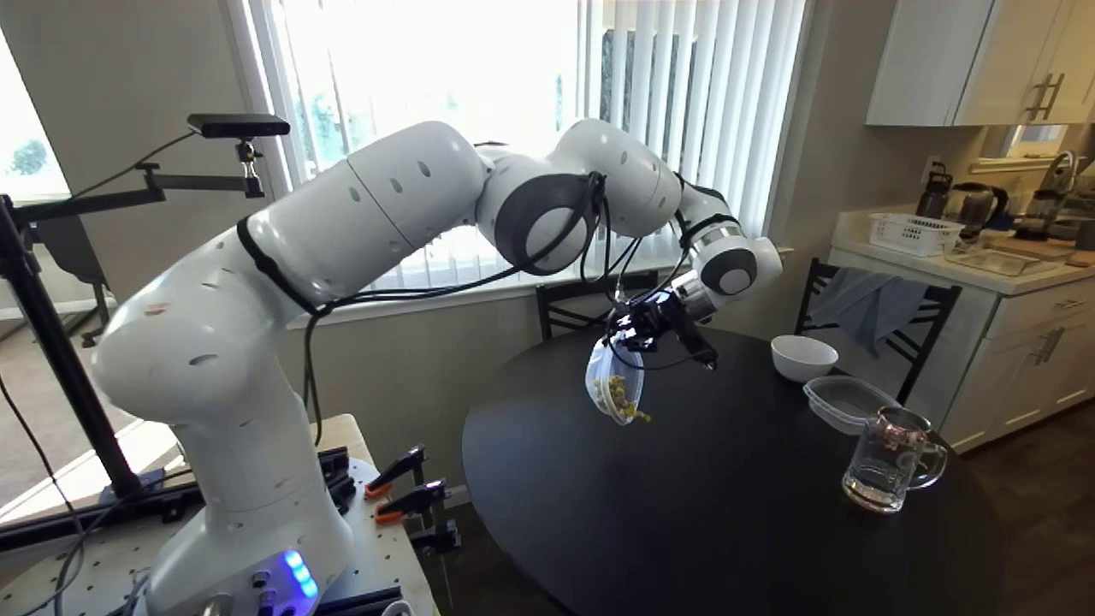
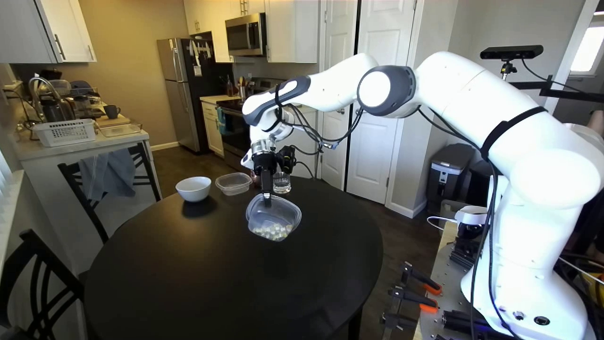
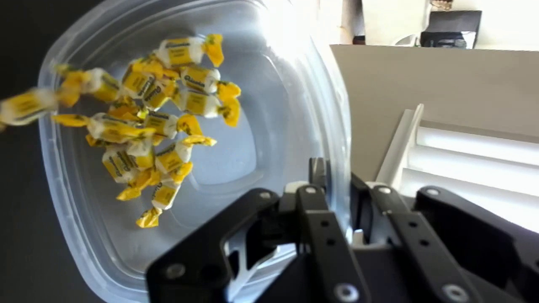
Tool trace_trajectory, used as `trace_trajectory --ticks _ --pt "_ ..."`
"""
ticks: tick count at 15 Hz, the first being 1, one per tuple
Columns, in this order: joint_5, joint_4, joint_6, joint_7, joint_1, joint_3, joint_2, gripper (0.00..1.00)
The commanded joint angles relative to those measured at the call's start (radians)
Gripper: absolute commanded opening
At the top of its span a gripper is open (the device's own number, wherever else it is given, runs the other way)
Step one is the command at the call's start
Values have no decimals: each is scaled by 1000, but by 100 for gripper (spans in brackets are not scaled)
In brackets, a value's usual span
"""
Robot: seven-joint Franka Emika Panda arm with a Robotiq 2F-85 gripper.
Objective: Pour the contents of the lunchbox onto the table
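1. Your lunchbox [image 3: 276, 139] hangs tipped over the table [image 1: 667, 513], apart from the black top as far as both exterior views show.
2. Your gripper [image 3: 340, 185] has its fingers pinched on the container's wall, one inside and one outside.
3. Wrapped candies [image 3: 166, 124], yellow and white, crowd the low side; in the wrist view a blurred leading candy [image 3: 25, 107] pokes past the rim, and in an exterior view a piece [image 1: 638, 416] juts beyond the lip.
4. Done, by the look of it: the grasp, the lift and part of the tilt, which puts you at the opening of the pour.
5. Left to do: most of the load lies inside, so you probably need a steeper tip, perhaps a light shake. No landing is visible yet, and you cannot tell from these views whether the leading candy has come loose.
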Motion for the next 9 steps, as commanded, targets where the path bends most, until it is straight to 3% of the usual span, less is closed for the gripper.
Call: trace_trajectory --ticks 1,9 --pt "70 234 -209 103 -4 24 146 2" --pt "172 479 -380 260 -43 69 313 2"
